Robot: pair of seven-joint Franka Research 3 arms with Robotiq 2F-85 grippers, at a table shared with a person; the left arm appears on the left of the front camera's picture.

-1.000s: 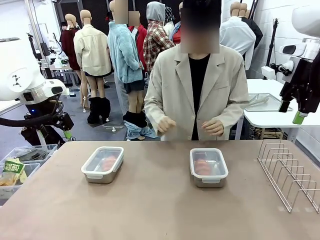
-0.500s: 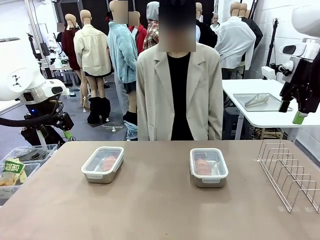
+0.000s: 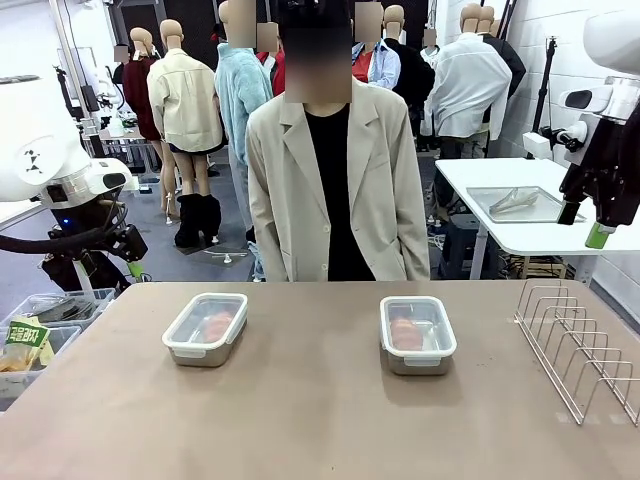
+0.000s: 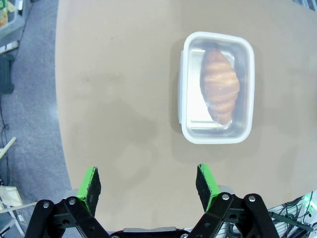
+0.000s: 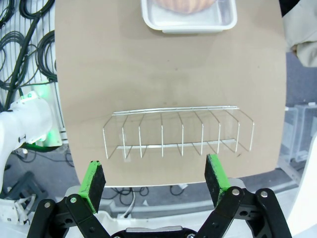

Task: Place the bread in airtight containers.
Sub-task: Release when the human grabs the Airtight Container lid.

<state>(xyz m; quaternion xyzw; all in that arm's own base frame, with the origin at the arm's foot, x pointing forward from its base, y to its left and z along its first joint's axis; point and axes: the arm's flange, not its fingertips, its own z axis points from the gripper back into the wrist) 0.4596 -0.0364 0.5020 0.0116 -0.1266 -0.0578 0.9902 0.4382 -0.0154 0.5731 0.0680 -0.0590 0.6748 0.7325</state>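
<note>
The near part of the table point(image 3: 300, 420) is bare brown surface. At its right edge stands a wire rack point(image 3: 580, 345), its loops upright in a row; from the right wrist view the same rack sits on the table just ahead of the right pincer point(image 5: 154, 174), whose green-padded fingers are spread wide with nothing between them.

Farther in, about mid-table, the two airtight containers sit well apart. The left container point(image 3: 205, 328) has its clear white-rimmed lid on, and a croissant point(image 3: 218, 324) shows through it. The right container point(image 3: 417, 334) is likewise lidded, with a second croissant point(image 3: 404, 331) inside (seen as an orange-brown shape through the plastic). From the left wrist view the lidded box and its golden, ridged croissant lie lengthwise, and the left pincer point(image 4: 148, 181) hangs above the table's edge, fingers spread apart and holding nothing, clear of the box.

In the front view the left pincer is off the table's left side near a bin of packaged goods point(image 3: 30, 345), and the right pincer hangs high at the right, above a white side table point(image 3: 540, 235) carrying a flat steel tray point(image 3: 520, 203).

At the far edge a person point(image 3: 325, 190) in a beige jacket stands facing the table, arms down.
</note>
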